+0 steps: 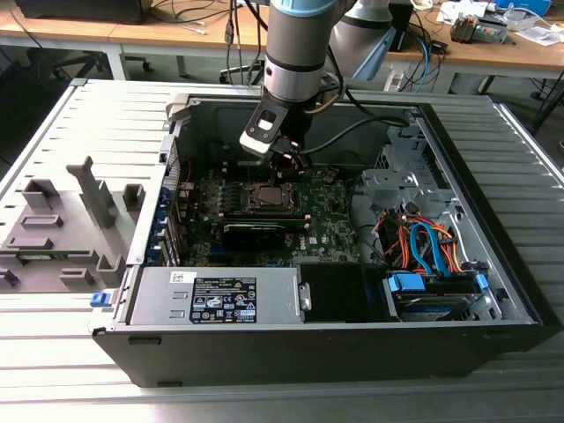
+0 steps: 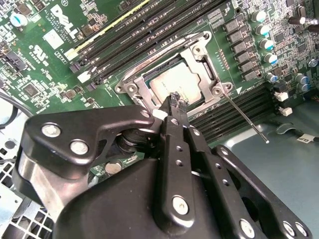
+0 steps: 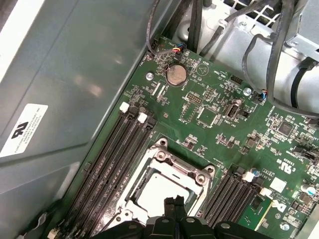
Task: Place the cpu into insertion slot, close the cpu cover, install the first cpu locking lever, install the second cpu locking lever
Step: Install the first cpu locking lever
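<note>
**Chip.** The cpu (image 2: 177, 83) sits in the insertion slot (image 3: 137, 181), its silver-grey top level and showing through the window. Judged seated; first step done.

**Cover.** The cpu cover (image 2: 204, 64) lies flat over the chip, with its frame around the silver top on all sides seen. Judged closed; second step done.

**Levers.** One thin metal lever (image 2: 246, 119) runs from a corner of the cover out over the green board (image 3: 214, 99), with its free end well apart from the frame. Judged not latched. I cannot tell where the other lever is or whether it is latched. Both lever steps are recorded as open.

**Gripper.** The gripper (image 2: 174, 102) is just above the edge of the cover, its tips over the rim of the window. The fingers are drawn narrow, tip against tip, with nothing seen between them. Whether they touch the metal cannot be told.

**Surroundings.** In the exterior view the socket lies toward the far left of the open computer case (image 1: 308, 339), just beyond the long black card (image 1: 251, 231). The arm (image 1: 295, 53) comes down from the far side directly over it. Memory slots (image 3: 117, 149) run beside the socket, one of them filled.
</note>
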Robot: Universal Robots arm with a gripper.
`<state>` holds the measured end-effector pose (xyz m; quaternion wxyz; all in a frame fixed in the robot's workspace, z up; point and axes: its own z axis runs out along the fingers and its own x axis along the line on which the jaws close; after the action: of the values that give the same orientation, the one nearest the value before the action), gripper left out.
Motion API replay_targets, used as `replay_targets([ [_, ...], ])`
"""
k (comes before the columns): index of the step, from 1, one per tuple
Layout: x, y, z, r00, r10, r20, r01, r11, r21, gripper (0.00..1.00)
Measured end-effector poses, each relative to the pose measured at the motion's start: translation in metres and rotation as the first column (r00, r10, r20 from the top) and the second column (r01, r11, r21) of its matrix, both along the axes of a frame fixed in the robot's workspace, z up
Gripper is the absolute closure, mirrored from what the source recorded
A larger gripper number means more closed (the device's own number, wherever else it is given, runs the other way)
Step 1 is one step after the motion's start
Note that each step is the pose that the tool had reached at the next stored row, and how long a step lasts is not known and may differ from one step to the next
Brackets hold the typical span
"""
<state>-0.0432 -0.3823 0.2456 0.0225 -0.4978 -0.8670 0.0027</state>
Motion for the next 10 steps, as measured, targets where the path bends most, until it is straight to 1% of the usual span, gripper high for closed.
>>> replay_targets([
  [10, 0.0000, 0.0000, 0.0000, 0.9997, 0.024, 0.0001, -0.024, 0.9997, -0.0001, 0.89],
])
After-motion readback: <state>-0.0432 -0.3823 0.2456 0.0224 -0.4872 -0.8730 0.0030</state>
